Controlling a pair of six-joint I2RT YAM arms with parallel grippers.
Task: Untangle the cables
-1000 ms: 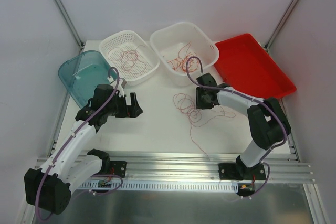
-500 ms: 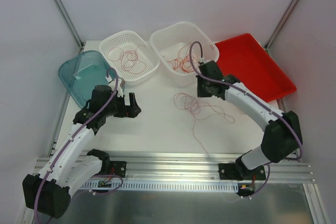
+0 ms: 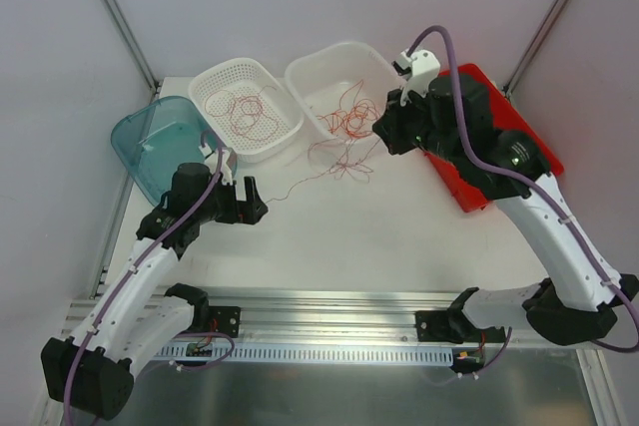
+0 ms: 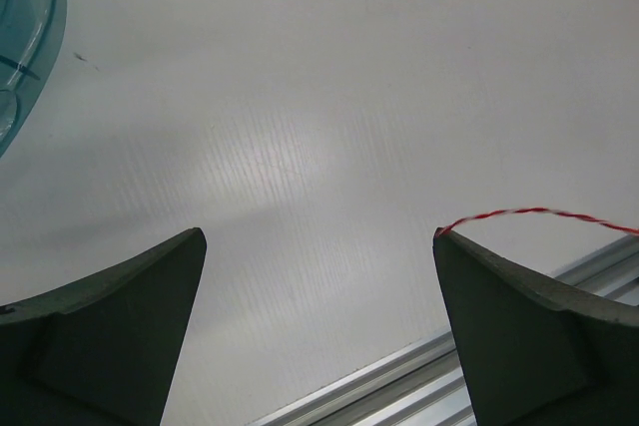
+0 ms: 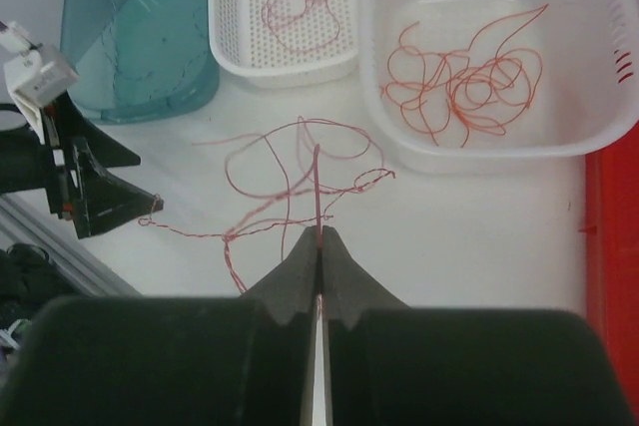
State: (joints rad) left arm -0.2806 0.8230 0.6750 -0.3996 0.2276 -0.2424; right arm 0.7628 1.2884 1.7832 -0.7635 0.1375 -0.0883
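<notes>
Right gripper [image 5: 319, 238] pinched shut on a cable strand [image 5: 317, 182], held high so I can stretch the tangle [image 3: 342, 163]; left gripper [image 4: 318, 238] wide open.

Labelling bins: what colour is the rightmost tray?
The tray is red, clearest in top external view.

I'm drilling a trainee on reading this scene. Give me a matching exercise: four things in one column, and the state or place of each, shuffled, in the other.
1. left gripper
2. right gripper
3. teal container
4. red tray

A. far right of the table
B. shut on a cable
C. open
D. far left of the table

Pairs: 1-C, 2-B, 3-D, 4-A.
</notes>
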